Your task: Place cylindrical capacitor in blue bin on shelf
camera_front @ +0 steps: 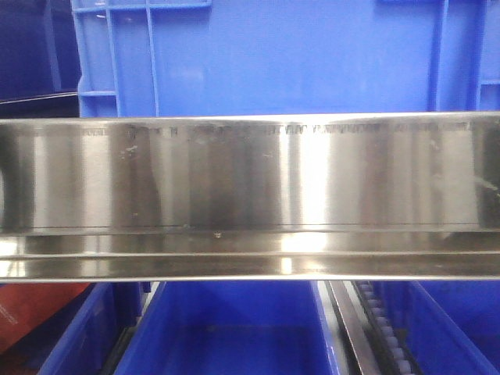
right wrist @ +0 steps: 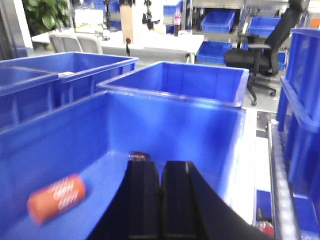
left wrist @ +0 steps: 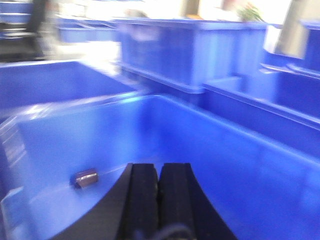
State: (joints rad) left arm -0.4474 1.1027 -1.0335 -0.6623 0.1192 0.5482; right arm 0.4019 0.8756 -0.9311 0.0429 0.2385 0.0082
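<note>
Capacitor (left wrist: 86, 178) loose on bin (left wrist: 210, 150) floor, left of my pressed-together left claw (left wrist: 158, 175); right claw (right wrist: 160, 172) likewise pressed together.

Shiny brushed-steel shelf (camera_front: 250, 180); glossy blue plastic bin (left wrist: 210, 150); small metallic capacitor (left wrist: 86, 177).

The shelf (camera_front: 250, 195) rail hides most of the blue bin (camera_front: 266, 55) behind it, motion blur smears the left wrist view so the small metallic cylinder (left wrist: 86, 178) is perhaps the capacitor, and an orange cylinder (right wrist: 56, 198) reads blurred.
</note>
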